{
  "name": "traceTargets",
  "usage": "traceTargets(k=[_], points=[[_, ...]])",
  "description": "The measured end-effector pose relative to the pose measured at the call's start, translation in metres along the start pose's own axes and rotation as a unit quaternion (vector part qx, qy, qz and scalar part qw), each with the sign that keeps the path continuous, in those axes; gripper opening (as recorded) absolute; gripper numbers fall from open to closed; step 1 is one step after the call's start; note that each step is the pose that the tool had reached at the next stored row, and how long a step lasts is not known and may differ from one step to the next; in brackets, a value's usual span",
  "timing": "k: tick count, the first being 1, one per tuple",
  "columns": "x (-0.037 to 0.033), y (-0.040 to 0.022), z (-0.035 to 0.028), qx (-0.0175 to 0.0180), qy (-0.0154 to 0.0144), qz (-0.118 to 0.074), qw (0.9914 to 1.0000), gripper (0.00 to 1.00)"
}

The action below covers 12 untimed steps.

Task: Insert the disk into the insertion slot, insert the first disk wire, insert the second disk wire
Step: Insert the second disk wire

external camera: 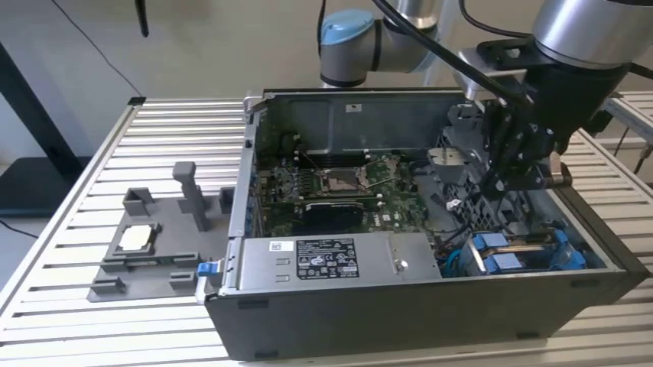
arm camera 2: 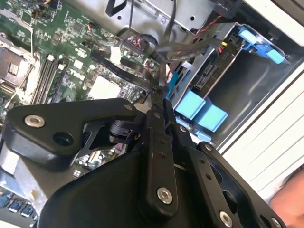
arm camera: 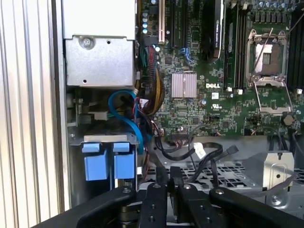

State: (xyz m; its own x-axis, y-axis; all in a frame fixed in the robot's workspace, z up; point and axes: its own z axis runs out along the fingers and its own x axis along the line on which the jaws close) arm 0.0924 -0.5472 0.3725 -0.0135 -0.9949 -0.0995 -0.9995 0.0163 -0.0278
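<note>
1. Matt black metal, smooth, with bright steel rivets: gripper [arm camera 2: 159, 95] links.
2. Dull grey sheet metal, bare and slightly scuffed: drive cage [arm camera: 76, 137], with glossy bright blue plastic tabs [arm camera: 105, 164].
3. Glossy green laminate dotted with shiny solder and silver parts: motherboard [arm camera: 213, 95].
4. Ribbed bare aluminium, satin: heat sink [arm camera: 183, 85].
5. Brushed grey steel with a white paper label: power supply box [external camera: 326, 264].
6. Matt dark grey painted metal: computer case [external camera: 408, 321].
7. Ridged, pale satin aluminium slats: table [external camera: 61, 229].
8. Matt grey plastic, slightly rough: fixture tray [external camera: 153, 260].
</note>
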Motion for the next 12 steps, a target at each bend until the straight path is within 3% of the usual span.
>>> traceTargets(k=[12], points=[[0.0247,-0.0159,0.0053,-0.0084,0.0000,0.001,0.99996,0.16]])
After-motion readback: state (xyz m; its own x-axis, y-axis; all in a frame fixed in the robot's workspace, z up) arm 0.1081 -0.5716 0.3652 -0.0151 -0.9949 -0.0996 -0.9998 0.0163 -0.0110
